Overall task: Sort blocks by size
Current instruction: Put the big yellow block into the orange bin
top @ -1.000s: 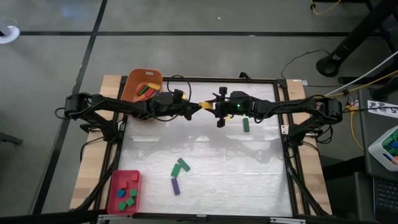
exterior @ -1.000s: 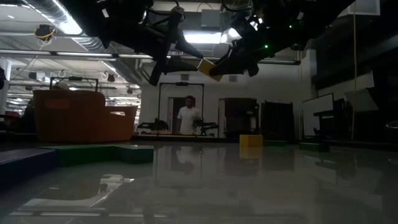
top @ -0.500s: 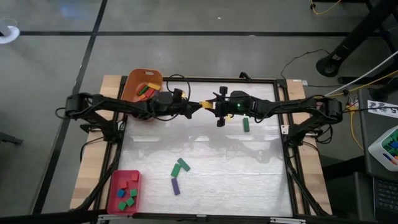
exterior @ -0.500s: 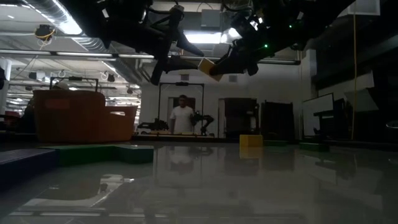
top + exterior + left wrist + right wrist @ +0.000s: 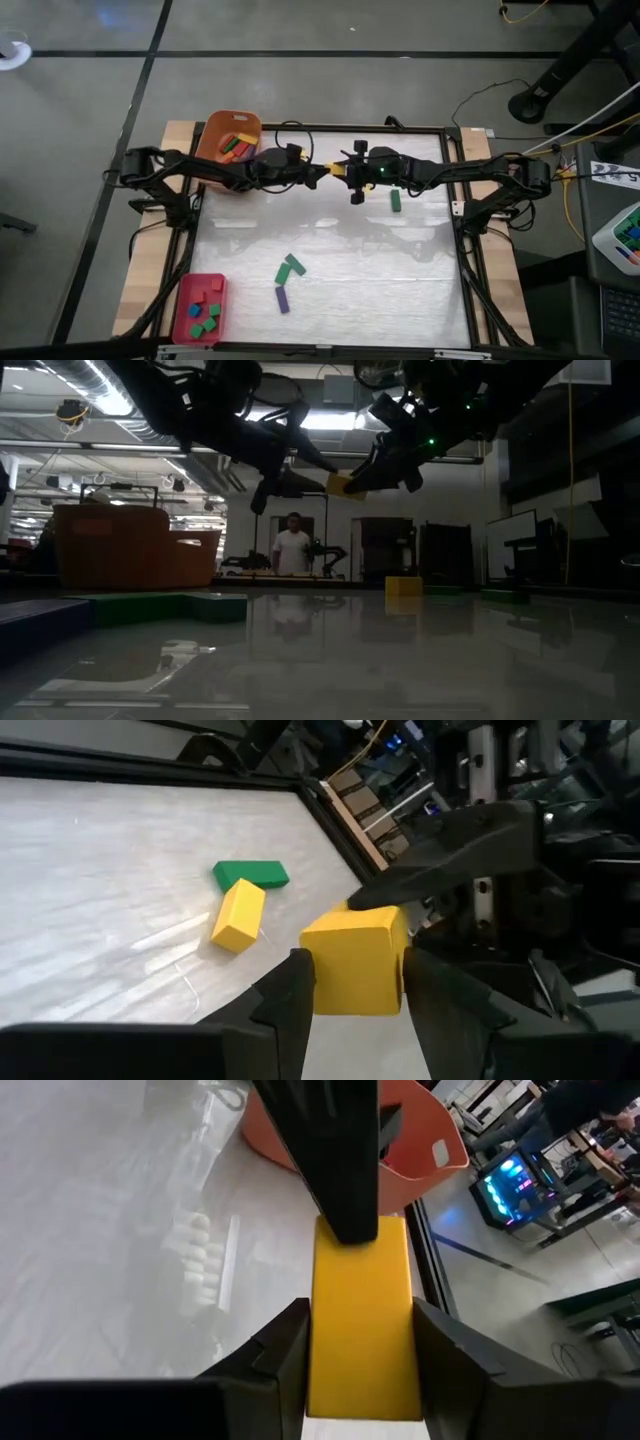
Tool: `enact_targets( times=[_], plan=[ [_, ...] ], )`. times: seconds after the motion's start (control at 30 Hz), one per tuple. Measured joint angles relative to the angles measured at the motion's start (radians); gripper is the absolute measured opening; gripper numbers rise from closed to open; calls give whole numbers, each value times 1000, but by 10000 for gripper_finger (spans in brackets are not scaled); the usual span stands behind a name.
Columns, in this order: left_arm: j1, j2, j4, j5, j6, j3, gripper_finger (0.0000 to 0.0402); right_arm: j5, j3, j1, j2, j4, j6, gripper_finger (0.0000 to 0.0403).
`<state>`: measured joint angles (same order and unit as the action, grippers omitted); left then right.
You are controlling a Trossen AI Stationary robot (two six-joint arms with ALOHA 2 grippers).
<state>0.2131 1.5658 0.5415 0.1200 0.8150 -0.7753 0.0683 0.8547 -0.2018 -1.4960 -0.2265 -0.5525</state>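
A yellow bar [image 5: 336,168] is held in the air over the table's far middle, between my two grippers. My right gripper [image 5: 347,171] is shut on its one end and my left gripper [image 5: 322,172] on the other. A second yellow block [image 5: 238,915] and a green bar [image 5: 251,874] lie flat on the table below. Two green blocks [image 5: 290,268] and a purple bar [image 5: 282,298] lie flat toward the near side. My left gripper pinches the bar's end [image 5: 352,963] that faces it between its two fingers [image 5: 292,992]. It comes level from the table's left, fingers along the bar. The bar is clear of the table. My right gripper pinches the bar's two long sides [image 5: 360,1310] between its fingers [image 5: 285,1345]. It comes from the table's right, fingers along the bar. The bar's far end [image 5: 345,1230] sticks out and lies under the left gripper's dark finger.
An orange tub [image 5: 216,139] with several blocks stands at the far left. A flat red tray [image 5: 185,310] with several small blocks lies at the near left corner. A person [image 5: 292,550] stands in the room behind the table.
My left gripper has stayed at the yellow bar, and its fingers now stand on the bar's free end. My right gripper has kept hold of the bar, which stays in the air.
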Motion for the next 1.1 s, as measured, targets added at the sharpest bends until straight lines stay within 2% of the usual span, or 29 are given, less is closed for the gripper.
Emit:
enact_targets(
  times=[0.2, 0.37, 0.5, 0.8, 1.0, 1.1],
  plan=[
    [-1, 30, 0, -12, 1, -2, 141, 28, 0, 37, -1, 12, -57, 142],
    [-2, 33, 0, -14, -4, -3, 141, 105, 0, 67, -2, 17, -83, 142],
    [-2, 33, 0, -14, -57, -3, 140, 104, 0, 67, -2, 15, -85, 142],
    [-6, 33, -17, -18, -135, -4, 110, 92, 0, 67, -2, 22, -87, 142],
    [-3, 31, -77, -30, -119, -6, 153, 26, 0, 67, -3, 23, -111, 142],
    [-4, 31, -74, -29, -117, -6, 178, 24, 0, 67, -3, 18, -111, 142]
  ],
)
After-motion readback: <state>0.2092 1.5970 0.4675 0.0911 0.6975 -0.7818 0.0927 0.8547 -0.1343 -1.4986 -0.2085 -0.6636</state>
